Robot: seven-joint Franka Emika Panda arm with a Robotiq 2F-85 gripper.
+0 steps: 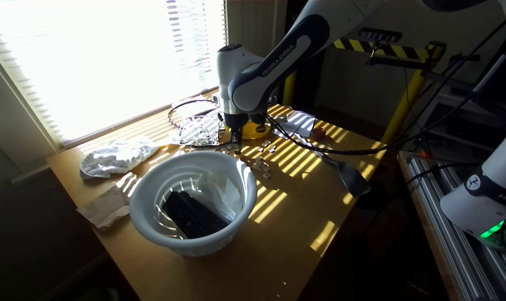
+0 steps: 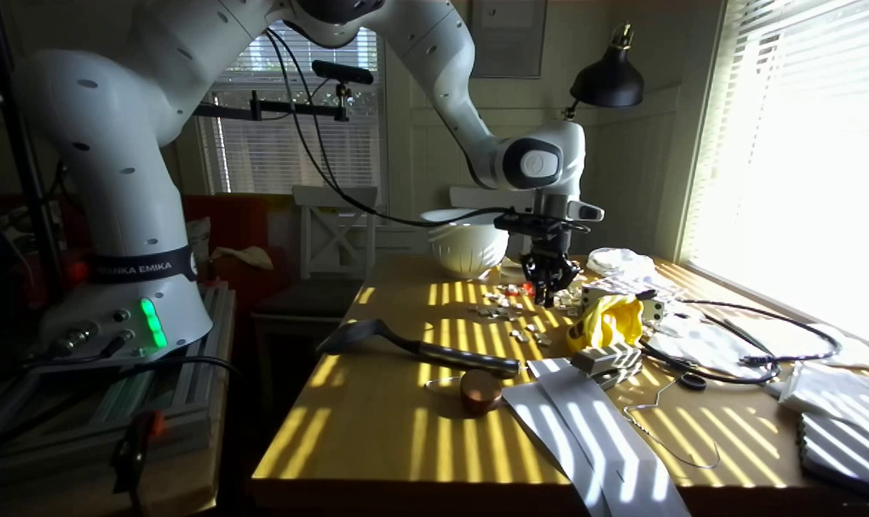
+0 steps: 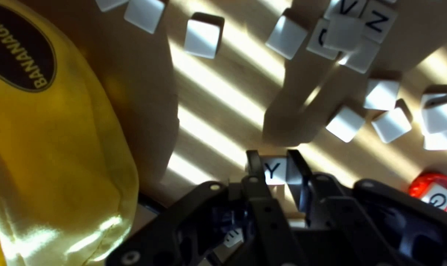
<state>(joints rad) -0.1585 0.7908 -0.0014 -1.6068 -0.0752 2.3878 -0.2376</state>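
We're seeing room over the tabletop (image 1: 278, 242) beside the white basin (image 1: 213, 246); in the wrist view, yellow bag (image 3: 72, 147) and loose tiles (image 3: 345, 123) are flanking the gripper (image 3: 274, 164) on opposite sides.

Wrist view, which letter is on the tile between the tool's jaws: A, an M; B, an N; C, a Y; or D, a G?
C, because the white tile between the jaws of the tool carries a black Y.
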